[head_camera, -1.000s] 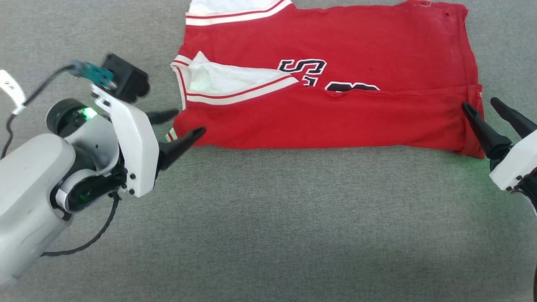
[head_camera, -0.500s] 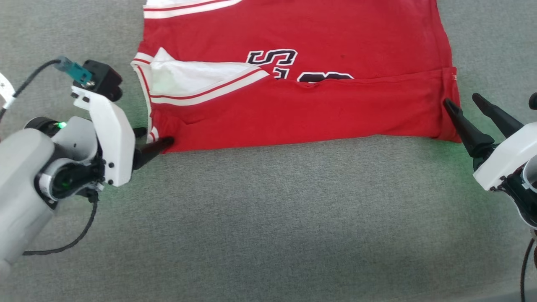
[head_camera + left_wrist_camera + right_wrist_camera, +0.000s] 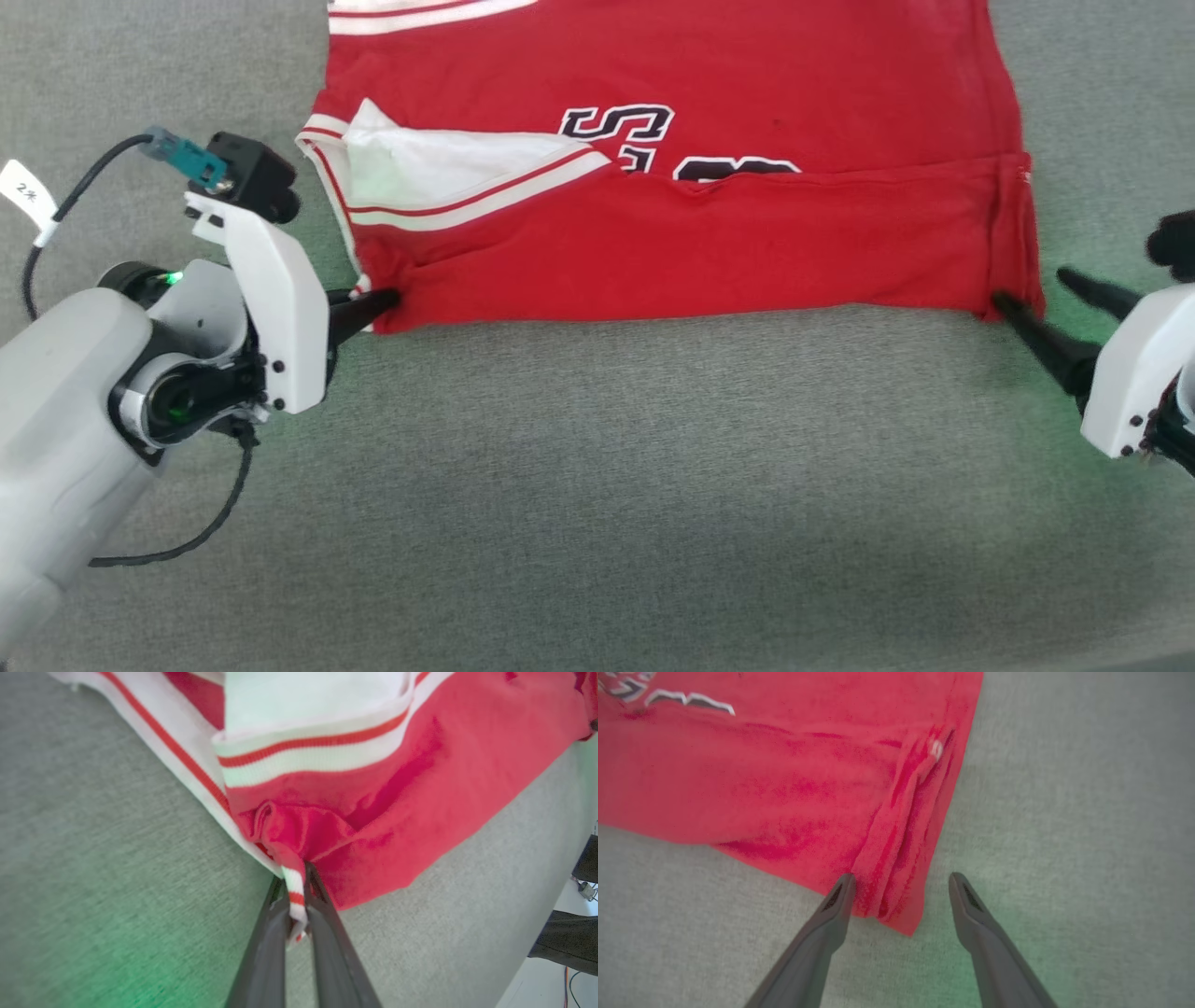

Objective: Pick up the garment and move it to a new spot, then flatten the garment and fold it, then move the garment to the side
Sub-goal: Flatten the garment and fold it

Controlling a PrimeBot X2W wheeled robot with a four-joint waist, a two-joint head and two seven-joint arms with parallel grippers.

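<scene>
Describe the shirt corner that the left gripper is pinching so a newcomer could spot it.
On the grey fabric surface lies a red soft-fabric shirt with black lettering. Follow its near edge to the robot's left end, where the left gripper is shut on the corner. Unlike the plain red opposite corner, it carries a white band with a thin red stripe.

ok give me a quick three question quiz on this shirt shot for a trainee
1. True or false: the right gripper is clamped shut on the garment.
2. What does the left gripper pinch? A) a striped white edge band at a corner, B) the black lettering, C) nothing.
3. Fill in: the garment lies on a ___ surface.

Key: 1 false, it is open with one finger on each side of the other near corner; 2 A; 3 grey.
</scene>
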